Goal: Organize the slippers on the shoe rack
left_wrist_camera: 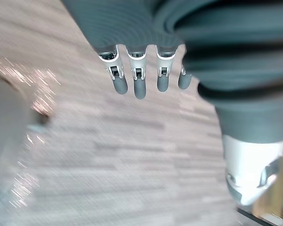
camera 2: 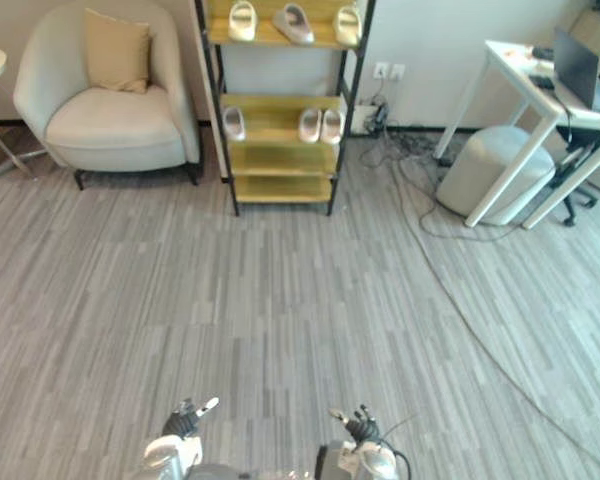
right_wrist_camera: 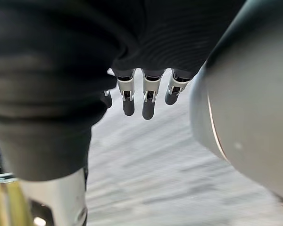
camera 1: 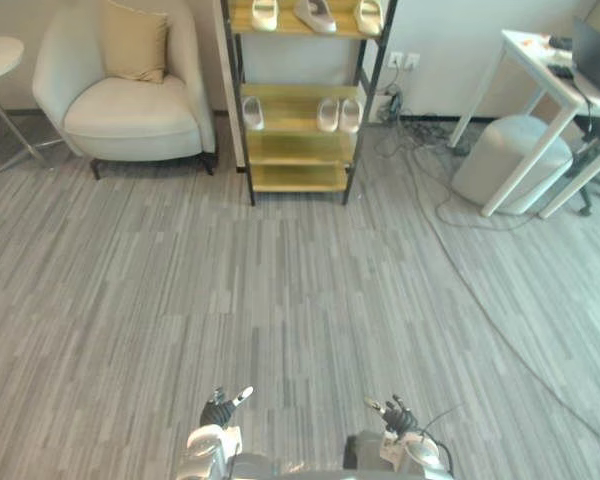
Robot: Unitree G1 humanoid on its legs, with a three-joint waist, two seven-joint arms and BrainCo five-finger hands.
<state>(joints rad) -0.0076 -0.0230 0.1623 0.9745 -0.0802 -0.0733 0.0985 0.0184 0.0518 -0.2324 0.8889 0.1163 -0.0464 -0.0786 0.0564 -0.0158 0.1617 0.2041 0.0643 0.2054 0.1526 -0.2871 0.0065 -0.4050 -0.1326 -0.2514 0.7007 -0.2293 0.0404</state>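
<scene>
A wooden shoe rack (camera 1: 298,135) with a black frame stands against the far wall. Its top shelf carries three pale slippers (camera 1: 314,14). On the middle shelf one slipper (camera 1: 252,112) lies at the left and a pair (camera 1: 338,114) at the right. The bottom shelf is bare. My left hand (camera 1: 218,412) and right hand (camera 1: 396,418) hang low at the near edge of the floor, far from the rack. Both hands are open and hold nothing, with straight fingers (left_wrist_camera: 138,81) in the left wrist view and relaxed fingers (right_wrist_camera: 149,99) in the right wrist view.
A cream armchair (camera 1: 120,90) with a tan cushion stands left of the rack. A white desk (camera 1: 560,100) with a laptop and a grey pouf (camera 1: 510,160) stand at the right. Cables (camera 1: 450,230) trail across the floor from the wall socket. Grey, narrow-striped floor lies between me and the rack.
</scene>
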